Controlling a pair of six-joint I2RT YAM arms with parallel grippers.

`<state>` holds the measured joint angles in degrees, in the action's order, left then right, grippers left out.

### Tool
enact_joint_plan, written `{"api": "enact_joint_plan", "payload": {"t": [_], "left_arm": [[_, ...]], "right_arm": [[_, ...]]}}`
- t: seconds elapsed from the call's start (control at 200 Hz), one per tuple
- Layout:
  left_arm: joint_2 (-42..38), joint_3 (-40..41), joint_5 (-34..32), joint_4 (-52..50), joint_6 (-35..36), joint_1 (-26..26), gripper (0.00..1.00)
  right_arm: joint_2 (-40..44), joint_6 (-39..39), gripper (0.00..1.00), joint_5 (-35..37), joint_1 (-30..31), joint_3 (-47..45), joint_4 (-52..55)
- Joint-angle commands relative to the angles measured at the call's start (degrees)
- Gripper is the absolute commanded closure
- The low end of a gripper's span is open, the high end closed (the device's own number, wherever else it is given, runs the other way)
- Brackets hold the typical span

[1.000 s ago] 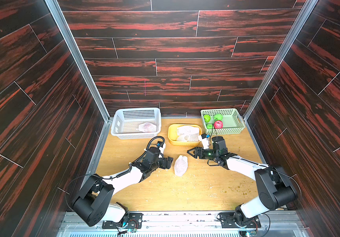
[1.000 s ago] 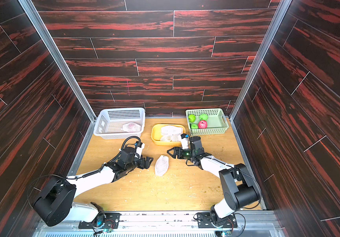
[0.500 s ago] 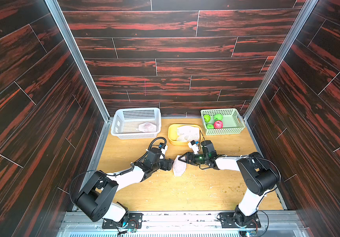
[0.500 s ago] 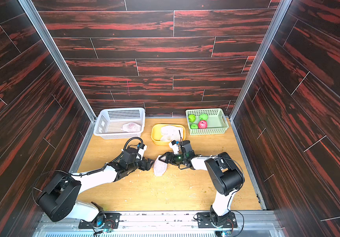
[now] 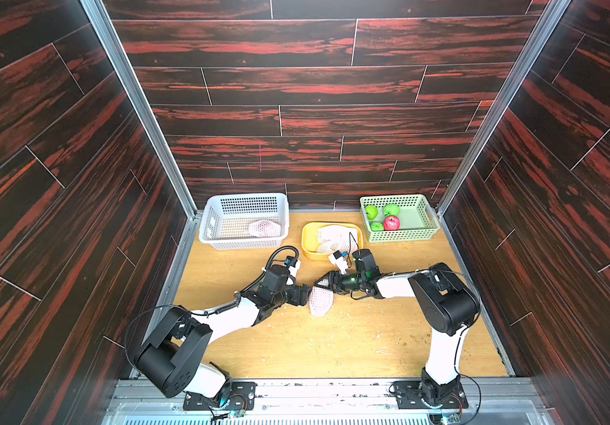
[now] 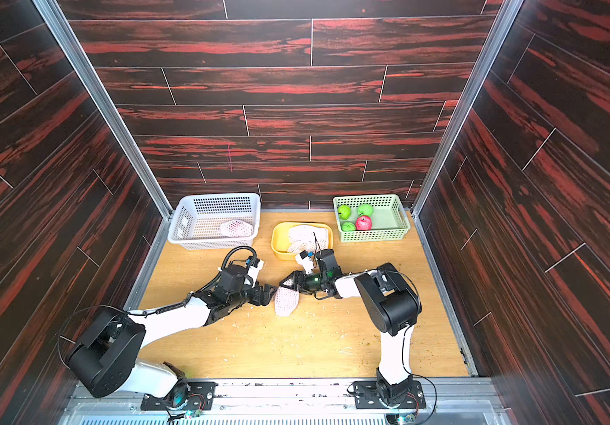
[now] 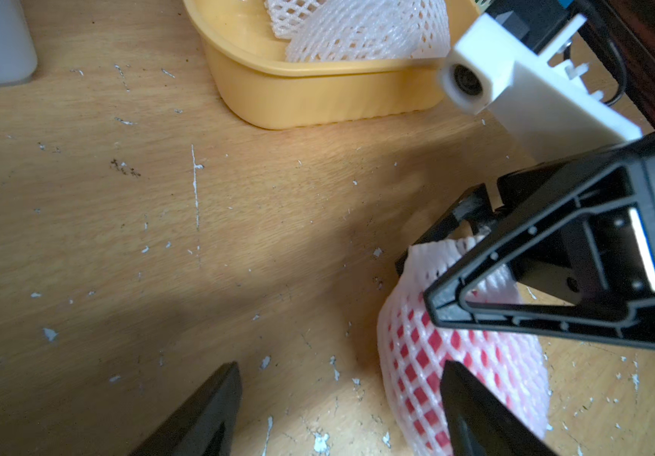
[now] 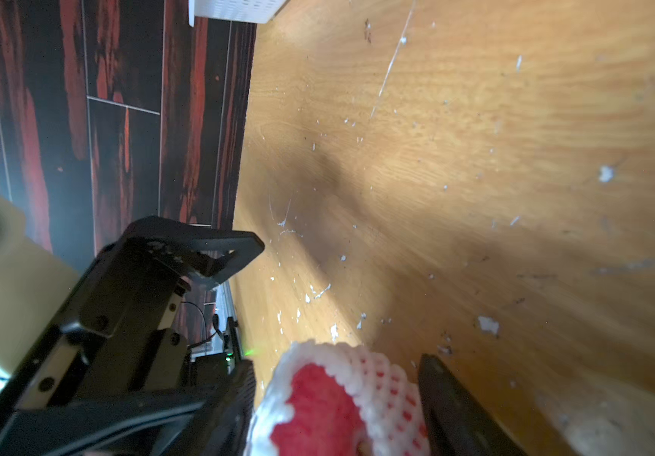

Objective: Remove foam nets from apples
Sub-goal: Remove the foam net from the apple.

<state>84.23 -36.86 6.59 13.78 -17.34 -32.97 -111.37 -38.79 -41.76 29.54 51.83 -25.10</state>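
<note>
1. A wooden tabletop (image 5: 332,349) is walled by dark red-streaked panels (image 5: 296,110); a red apple (image 8: 318,402) in a white foam mesh net (image 5: 321,303) lies mid-table.
2. The left gripper (image 5: 307,295) is spread wide, empty, just beside the net; the right gripper (image 5: 322,286) straddles its open end, and it is closing but not yet clamped.
3. Were apple and net pinched together, nothing would likely be stripped.
4. Bare red skin at the net's mouth is shown clearly only by the right wrist view.

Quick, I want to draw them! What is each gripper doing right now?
Left gripper: open, holding nothing, beside the netted red apple.
Right gripper: closing on the netted red apple's open end.
</note>
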Motion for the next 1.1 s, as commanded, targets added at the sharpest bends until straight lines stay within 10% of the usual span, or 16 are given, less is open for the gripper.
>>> {"api": "enact_joint_plan", "payload": {"t": [0.0,0.516,1.092], "left_arm": [[-1.0,0.4,-1.1,0.6,0.3,0.1,0.17],[-3.7,-0.6,-7.0,-1.2,2.1,0.1,0.16],[-4.5,0.6,-12.8,1.4,3.5,0.1,0.16]], "right_arm": [[0.0,1.5,0.50,-1.3,0.3,0.4,0.1],[14.8,10.8,0.83,4.3,0.5,-1.7,4.6],[20.3,39.7,1.00,43.6,15.1,-5.4,7.1]]}}
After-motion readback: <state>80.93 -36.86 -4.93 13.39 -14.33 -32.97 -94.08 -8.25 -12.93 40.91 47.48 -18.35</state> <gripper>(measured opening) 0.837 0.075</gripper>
